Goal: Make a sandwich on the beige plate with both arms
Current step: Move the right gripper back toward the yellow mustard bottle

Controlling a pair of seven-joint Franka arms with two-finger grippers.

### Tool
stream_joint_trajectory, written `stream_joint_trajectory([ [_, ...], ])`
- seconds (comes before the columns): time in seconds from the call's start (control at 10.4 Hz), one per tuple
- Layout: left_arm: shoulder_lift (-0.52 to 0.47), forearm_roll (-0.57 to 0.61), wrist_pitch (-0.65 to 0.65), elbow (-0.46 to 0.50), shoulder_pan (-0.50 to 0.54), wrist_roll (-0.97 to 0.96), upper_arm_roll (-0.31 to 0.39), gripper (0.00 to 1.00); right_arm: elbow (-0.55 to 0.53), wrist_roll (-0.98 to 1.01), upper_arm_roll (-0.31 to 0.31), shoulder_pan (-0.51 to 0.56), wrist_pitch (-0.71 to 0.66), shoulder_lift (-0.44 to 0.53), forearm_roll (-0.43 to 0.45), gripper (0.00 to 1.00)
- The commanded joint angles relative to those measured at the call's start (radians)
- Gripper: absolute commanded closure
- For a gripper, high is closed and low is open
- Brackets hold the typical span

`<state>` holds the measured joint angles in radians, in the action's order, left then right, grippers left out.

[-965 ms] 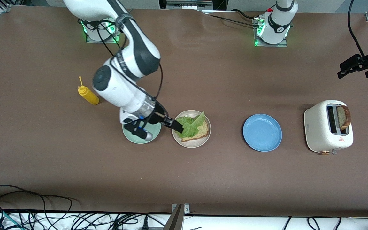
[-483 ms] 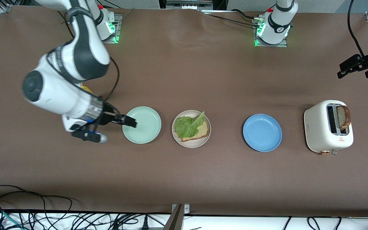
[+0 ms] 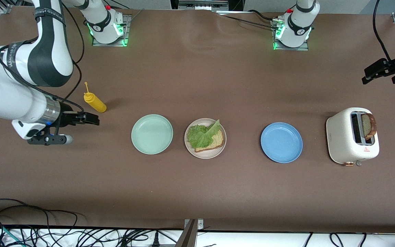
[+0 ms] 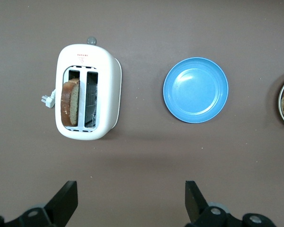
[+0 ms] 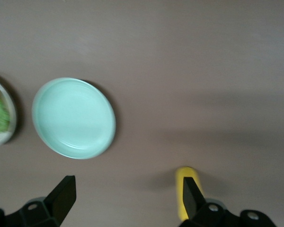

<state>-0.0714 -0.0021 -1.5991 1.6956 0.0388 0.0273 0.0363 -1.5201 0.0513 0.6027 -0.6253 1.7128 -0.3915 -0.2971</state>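
The beige plate [image 3: 219, 149] holds one brown bread slice [image 3: 217, 141] with a ruffled lettuce leaf [image 3: 201, 135] lying over it. A second bread slice [image 3: 369, 125] stands in a slot of the white toaster [image 3: 346, 137]. My right gripper [image 3: 94, 119] hangs open and empty over the table by the yellow bottle [image 3: 95, 102]. My left gripper [image 3: 378, 81] waits open and empty over the left arm's end of the table. The left wrist view shows its fingers [image 4: 66, 198] wide apart above bare table, with the toaster [image 4: 106, 90] and its bread [image 4: 70, 101] below. The right wrist view shows the beige plate's edge [image 5: 8, 132].
An empty mint green plate [image 3: 152, 134] lies beside the beige plate toward the right arm's end. An empty blue plate [image 3: 281, 142] lies between the beige plate and the toaster. Cables run along the table edge nearest the camera.
My right arm pulled back from the beige plate, past the mint plate, toward its end of the table, leaving the lettuce on the bread. The left arm stayed still.
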Motion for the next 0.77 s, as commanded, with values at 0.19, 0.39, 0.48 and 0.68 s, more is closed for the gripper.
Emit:
stream_joint_trajectory([
  [0.19,0.008,0.030,0.016,-0.022,-0.002,0.005,-0.004,0.00,-0.155,0.169,0.093,-0.016,0.080,0.069,0.064,0.00],
  [0.39,0.008,0.031,0.016,-0.022,-0.002,0.005,-0.004,0.00,-0.164,0.189,0.108,-0.014,0.085,0.068,0.064,0.00],
  [0.48,0.007,0.030,0.016,-0.022,-0.004,0.005,-0.006,0.00,-0.164,0.189,0.118,-0.014,0.085,0.065,0.064,0.00],
  [0.68,0.007,0.030,0.016,-0.022,-0.004,0.005,-0.006,0.00,-0.169,0.196,0.133,-0.013,0.082,0.066,0.062,0.00],
])
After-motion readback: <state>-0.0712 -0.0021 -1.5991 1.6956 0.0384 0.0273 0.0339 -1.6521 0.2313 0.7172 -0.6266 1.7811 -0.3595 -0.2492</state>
